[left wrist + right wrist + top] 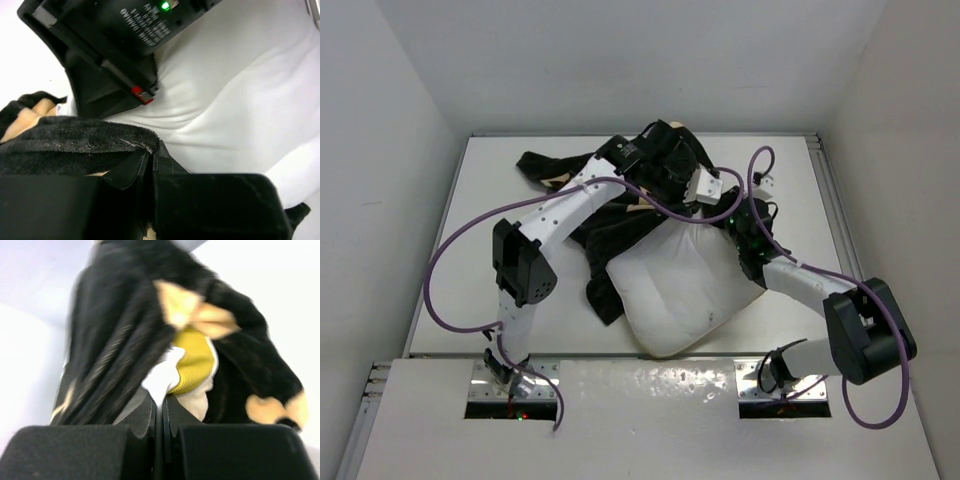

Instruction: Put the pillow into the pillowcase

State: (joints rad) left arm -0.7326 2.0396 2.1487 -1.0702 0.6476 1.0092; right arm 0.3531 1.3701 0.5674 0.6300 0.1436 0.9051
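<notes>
The white pillow (670,285) lies in the middle of the table, its far end under the bunched black pillowcase (620,205). My left gripper (698,195) reaches over the case to the pillow's far right corner. In the left wrist view it (151,160) is shut on the pillowcase's black hem (75,140), with the pillow (240,100) behind. My right gripper (730,215) sits close beside it. In the right wrist view it (160,405) is shut on the pillow's white corner (162,377) with yellow piping (192,362), and the pillowcase (120,325) drapes around that corner.
White walls enclose the table (490,220) on the left, back and right. Purple cables (450,250) loop off both arms. The right arm's black wrist (115,40), with a green light, is close to the right of my left gripper. Part of the case trails to the back left (545,170).
</notes>
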